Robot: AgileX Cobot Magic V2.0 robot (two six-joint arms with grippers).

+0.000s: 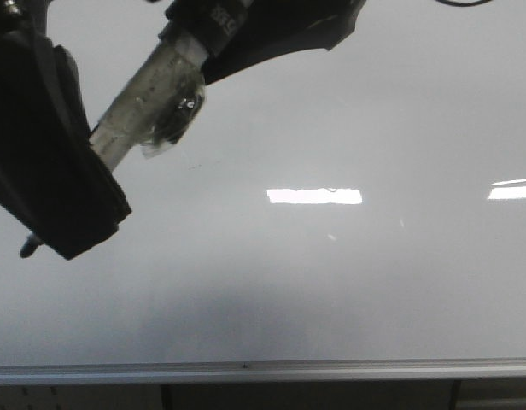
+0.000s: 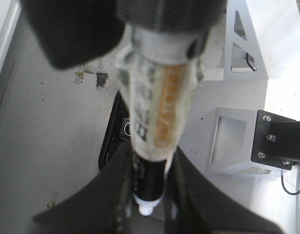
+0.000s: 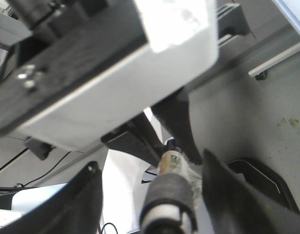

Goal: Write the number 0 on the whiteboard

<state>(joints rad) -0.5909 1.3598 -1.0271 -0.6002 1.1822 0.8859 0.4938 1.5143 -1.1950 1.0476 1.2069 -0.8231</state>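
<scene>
- Glossy grey-white, the whiteboard (image 1: 348,282) below the left tool (image 1: 118,175) shows no number 0; only light glares and a few faint specks are visible, so I judge the writing not yet begun.
- The marker (image 1: 148,94) spans both tools: the left tool is clamped on its lower barrel, the right tool (image 1: 216,34) on its upper end (a handover, or cap removal, seems likely).
- The left wrist view shows the marker (image 2: 159,112) gripped, pale nib end just past the fingers.
- An orange label band carries print, too blurred to read; the right tool's white lettering is equally illegible.
- Remaining: the whole stroke.
</scene>
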